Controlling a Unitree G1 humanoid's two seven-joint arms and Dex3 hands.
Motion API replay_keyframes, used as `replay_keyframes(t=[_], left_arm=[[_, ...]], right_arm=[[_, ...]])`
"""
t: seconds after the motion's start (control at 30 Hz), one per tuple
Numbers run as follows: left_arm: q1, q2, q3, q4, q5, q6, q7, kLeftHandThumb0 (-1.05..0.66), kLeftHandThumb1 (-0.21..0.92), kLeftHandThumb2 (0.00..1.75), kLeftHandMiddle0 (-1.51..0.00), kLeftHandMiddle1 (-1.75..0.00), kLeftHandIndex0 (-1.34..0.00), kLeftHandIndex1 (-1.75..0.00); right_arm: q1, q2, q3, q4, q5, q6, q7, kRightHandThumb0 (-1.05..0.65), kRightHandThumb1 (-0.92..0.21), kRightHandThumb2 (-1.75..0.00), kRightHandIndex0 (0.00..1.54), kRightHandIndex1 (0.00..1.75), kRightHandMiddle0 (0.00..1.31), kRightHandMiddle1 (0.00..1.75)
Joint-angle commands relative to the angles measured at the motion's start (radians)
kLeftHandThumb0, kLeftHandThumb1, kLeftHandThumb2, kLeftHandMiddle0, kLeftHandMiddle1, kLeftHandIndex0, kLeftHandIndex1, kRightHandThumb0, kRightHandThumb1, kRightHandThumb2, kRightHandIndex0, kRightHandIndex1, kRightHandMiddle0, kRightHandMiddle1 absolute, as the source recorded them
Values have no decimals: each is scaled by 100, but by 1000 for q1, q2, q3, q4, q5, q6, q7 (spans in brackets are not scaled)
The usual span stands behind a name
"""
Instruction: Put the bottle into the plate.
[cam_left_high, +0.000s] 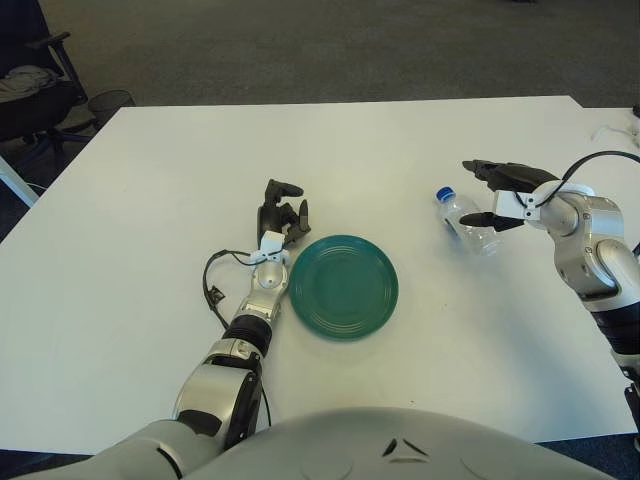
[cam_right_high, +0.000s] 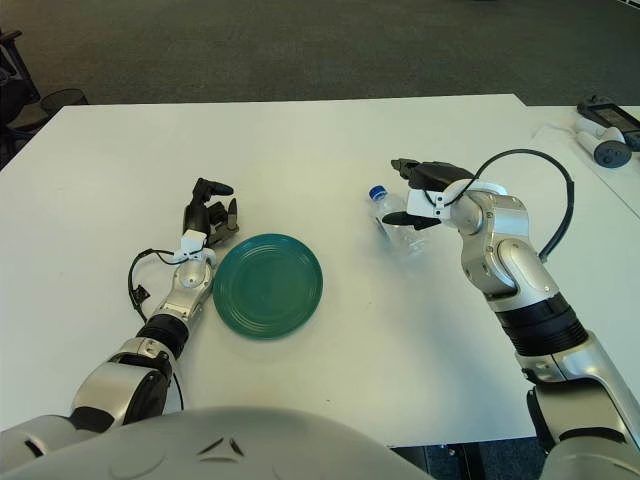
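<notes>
Spreading apart with a clear gap between them, the dark fingers of the right hand sit at the right of the frame, one set beyond the bottle and the thumb over the middle of it; they are not closed on it, and whether any fingertip touches the plastic cannot be told. That clear bottle lies on its side on the white table, its blue cap pointing toward the upper left, well apart from the plate. Behind the hand, the silver forearm runs down the right edge with a black cable looping over it.

Left of centre, the left hand shows just beside the upper-left rim of the green plate, its dark fingers loosely curled and holding nothing. The plate sits bare near the middle of the frame. An office chair stands in the upper left corner, off the table.
</notes>
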Motion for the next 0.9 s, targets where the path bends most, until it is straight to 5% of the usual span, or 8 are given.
replay_keyframes(t=[0.0,0.87], left_arm=[[43,-9,-6,55,1,31,-1,-40,61,94,-98,-175,-40,-175],[48,-7,1,54,-13,23,-22,-40,62,93,-99,-175,-39,-175]], right_arm=[[-5,-26,-11,-14,-26,5,18,-105,-92,-46,0,0,0,0],[57,-19,-1,-86,-24,96,123,-105,-92,-49,0,0,0,0]])
